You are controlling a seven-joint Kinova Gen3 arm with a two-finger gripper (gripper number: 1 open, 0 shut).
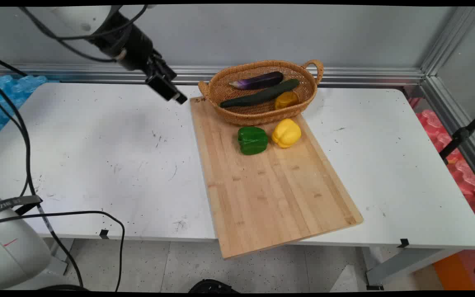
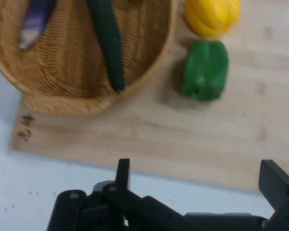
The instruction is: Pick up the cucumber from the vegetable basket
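The claw (image 1: pixel 170 91) hangs in the air over the table top, just left of the cutting board's (image 1: pixel 270 185) far left corner, its fingers spread apart and grasping nothing. It holds nothing and touches nothing; the board corner and the basket (image 1: pixel 221 88) are nearest to it. A drop from this spot could strike the board's hard edge or clip the basket's small left handle, since both sit well below the fingers. The board is pale bamboo, flat and smooth, and its near end overhangs the table's near edge, so a push there might tip it. The basket is woven wicker, oval with loop handles, resting on the board's far end. Inside lie a glossy purple eggplant (image 1: pixel 257 81), a long dark cucumber (image 1: pixel 260 94) and what seems to be an orange pepper (image 1: pixel 285 100), partly hidden. Near the basket on the board sit a blocky green pepper (image 1: pixel 252 140) and a rounded yellow pepper (image 1: pixel 286 133), both slick-skinned and apt to roll or slip.
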